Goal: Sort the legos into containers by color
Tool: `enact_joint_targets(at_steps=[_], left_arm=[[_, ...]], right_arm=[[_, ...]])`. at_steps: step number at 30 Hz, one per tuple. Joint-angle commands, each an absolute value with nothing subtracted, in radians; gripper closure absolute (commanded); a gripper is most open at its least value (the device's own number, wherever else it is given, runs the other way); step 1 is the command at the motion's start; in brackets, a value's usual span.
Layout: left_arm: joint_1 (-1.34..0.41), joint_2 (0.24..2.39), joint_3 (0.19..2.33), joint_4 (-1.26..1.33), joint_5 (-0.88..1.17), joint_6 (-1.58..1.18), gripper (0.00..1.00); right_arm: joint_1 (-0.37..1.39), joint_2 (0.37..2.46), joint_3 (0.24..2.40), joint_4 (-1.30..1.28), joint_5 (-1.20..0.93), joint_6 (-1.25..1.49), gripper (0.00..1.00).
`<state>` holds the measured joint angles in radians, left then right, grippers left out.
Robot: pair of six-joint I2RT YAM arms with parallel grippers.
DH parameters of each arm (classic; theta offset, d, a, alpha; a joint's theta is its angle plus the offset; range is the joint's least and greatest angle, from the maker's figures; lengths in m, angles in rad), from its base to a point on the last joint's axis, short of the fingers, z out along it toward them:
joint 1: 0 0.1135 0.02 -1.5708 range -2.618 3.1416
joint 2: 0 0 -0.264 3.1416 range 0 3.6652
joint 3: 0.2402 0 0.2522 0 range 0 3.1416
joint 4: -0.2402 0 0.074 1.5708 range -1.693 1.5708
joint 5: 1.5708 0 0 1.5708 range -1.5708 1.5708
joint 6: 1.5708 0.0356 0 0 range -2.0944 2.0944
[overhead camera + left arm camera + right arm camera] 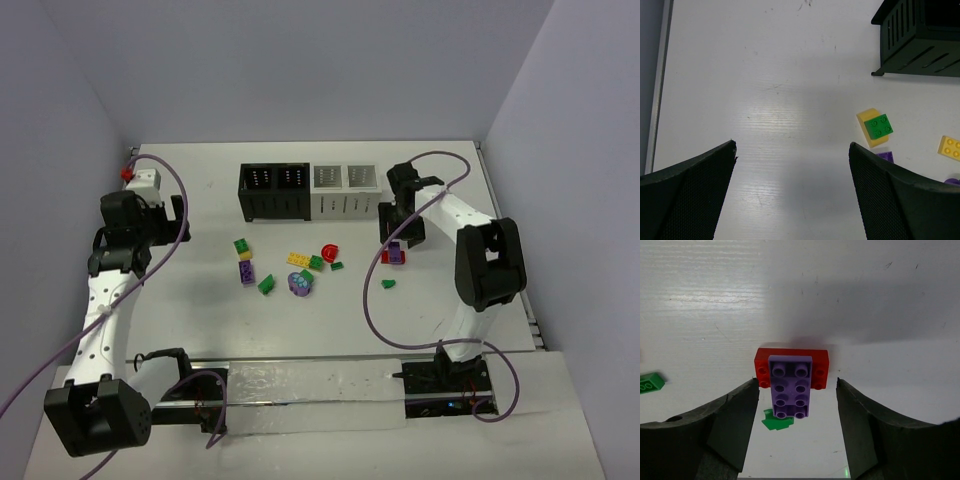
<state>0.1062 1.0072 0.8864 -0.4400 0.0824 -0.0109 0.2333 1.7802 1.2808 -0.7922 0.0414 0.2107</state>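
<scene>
Legos (290, 265) lie scattered on the table (200, 310) in front of the 4 joined bins (310, 190), 2 black and 2 white. Whether any bin holds a brick cannot be told. Right gripper (796, 390) hangs low over a purple brick (790, 390) stacked across a red brick (762, 367). Its jaws are spread, 1 on each side of the purple brick, with a gap on both sides. A green piece (776, 421) lies just beside the stack. Left gripper (792, 150) hovers over bare table with its jaws wide apart. It is near a green brick (878, 126) sitting on a yellow brick (865, 116), not far from a black bin (920, 40).
</scene>
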Motion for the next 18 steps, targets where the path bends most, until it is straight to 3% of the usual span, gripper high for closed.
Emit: enact_joint_targets(at_steps=[1,3,7,13,16,18], left_arm=[[0.104,1.012,0.889,-0.385,0.07,-0.011,0.01],[0.104,1.015,0.89,-0.384,0.071,-0.011,0.01],[0.104,1.015,0.892,-0.383,0.07,-0.011,0.01],[0.104,1.015,0.898,-0.387,0.074,-0.011,0.01],[0.104,1.008,0.902,-0.397,0.088,-0.002,0.01],[0.104,1.001,0.906,-0.402,0.092,0.028,0.01]], right_arm=[[0.238,1.808,1.315,-0.818,0.037,0.232,0.31],[0.236,1.813,1.31,-0.815,0.035,0.233,0.33],[0.23,1.822,1.314,-0.818,0.028,0.232,0.5],[0.217,1.82,1.307,-0.82,0.02,0.229,0.56],[0.211,1.8,1.299,-0.83,0.006,0.219,0.84],[0.207,1.767,1.295,-0.839,-0.011,0.209,0.91]])
